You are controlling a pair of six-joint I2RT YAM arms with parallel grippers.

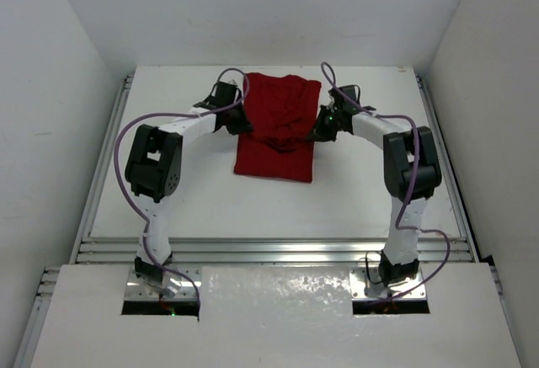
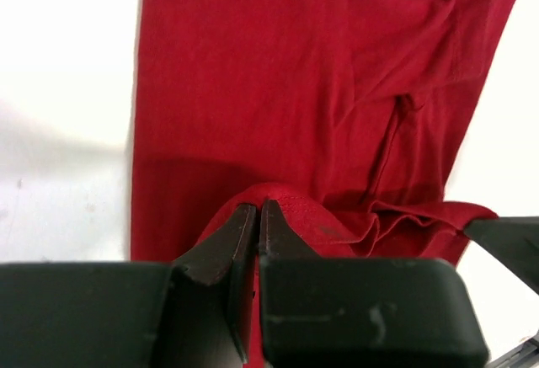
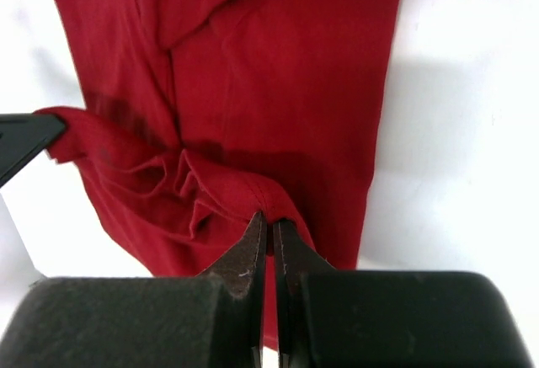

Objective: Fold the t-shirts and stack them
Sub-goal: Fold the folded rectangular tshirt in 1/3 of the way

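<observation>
A dark red t-shirt (image 1: pixel 278 128) lies as a long narrow strip on the white table, its near part flat and its far part rumpled. My left gripper (image 1: pixel 245 122) is at the strip's left edge, shut on a raised hem of the t-shirt (image 2: pixel 278 208). My right gripper (image 1: pixel 313 130) is at the right edge, shut on a bunched fold of the t-shirt (image 3: pixel 253 191). Between the two grippers the cloth sags in loose folds above the layer on the table. The left wrist view shows the gripper (image 2: pixel 257 210) pinching the hem; the right wrist view shows its gripper (image 3: pixel 271 221) pinching the fold.
The white table (image 1: pixel 183 189) is ringed by a metal rail frame (image 1: pixel 269 250) and white enclosure walls. Purple cables (image 1: pixel 126 145) loop off both arms. The other gripper's dark finger shows at the edge of each wrist view.
</observation>
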